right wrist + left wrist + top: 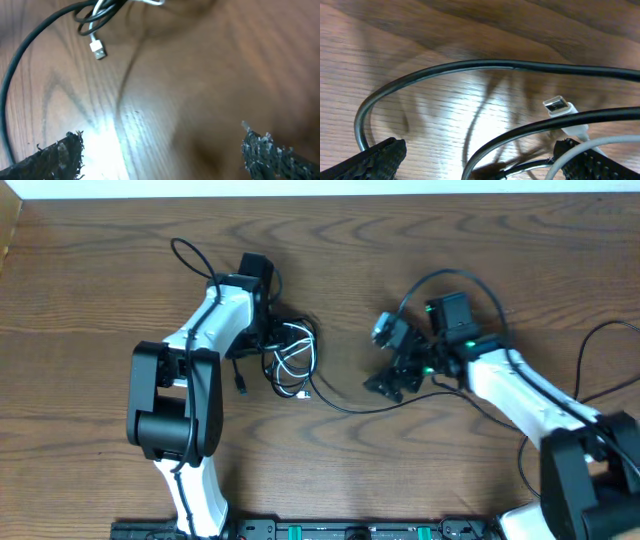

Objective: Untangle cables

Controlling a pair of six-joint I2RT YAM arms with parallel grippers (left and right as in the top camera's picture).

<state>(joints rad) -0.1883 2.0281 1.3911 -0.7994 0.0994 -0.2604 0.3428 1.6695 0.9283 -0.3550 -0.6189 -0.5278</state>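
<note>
Left gripper (485,161) gapes empty over limp, light cables (290,355); right gripper (167,155) open too. I'd pinch white cable (602,144) behind its plug (559,106).

Robot lab bench: wood-grain table (80,280) bearing two robot arms (205,320).
</note>
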